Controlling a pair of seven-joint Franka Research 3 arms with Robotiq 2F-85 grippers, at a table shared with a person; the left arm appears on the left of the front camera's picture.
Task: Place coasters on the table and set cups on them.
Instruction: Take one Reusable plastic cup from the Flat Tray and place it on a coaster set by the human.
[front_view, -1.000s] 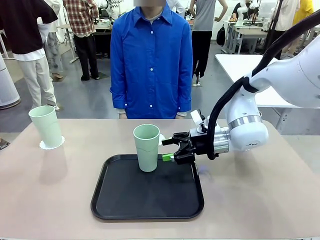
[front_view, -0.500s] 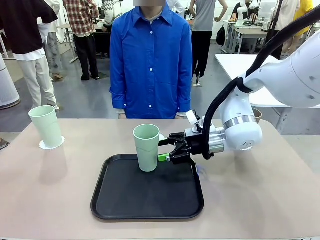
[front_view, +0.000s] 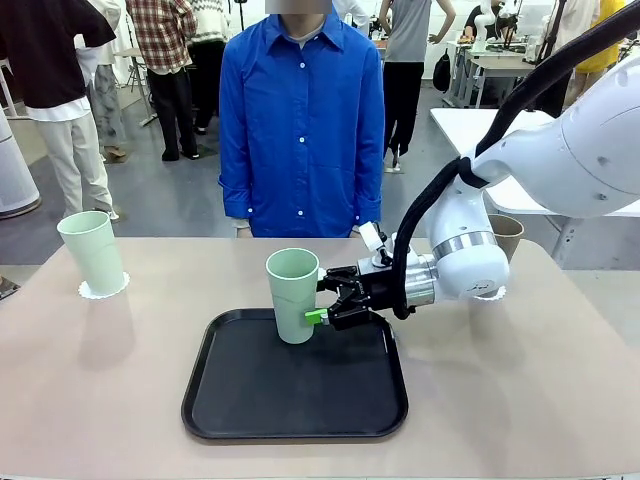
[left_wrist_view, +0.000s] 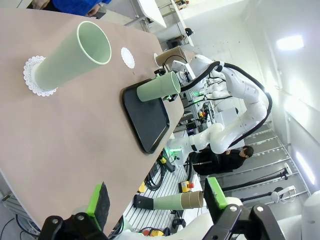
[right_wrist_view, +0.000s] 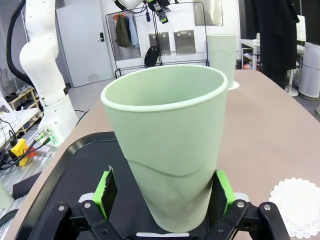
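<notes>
1. The right gripper (front_view: 318, 304), at frame centre, stands wide open with a green pad on each side of the mint cup (front_view: 293, 295), not clamped.
2. That cup stands upright, mouth up, at the black tray (front_view: 295, 400)'s far edge.
3. The left gripper (left_wrist_view: 156, 202) is open, holding nothing.

Matt green cup (front_view: 292, 294); glossy black tray (front_view: 295, 385)

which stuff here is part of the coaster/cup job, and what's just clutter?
Job:
- mint cup on the tray, between the open fingers of the right tool
- mint cup on a coaster, far left
- brown cup, behind the right arm
- empty coaster
- beige table

Not the job:
- black tray, just carries the cup
- white table behind
</notes>
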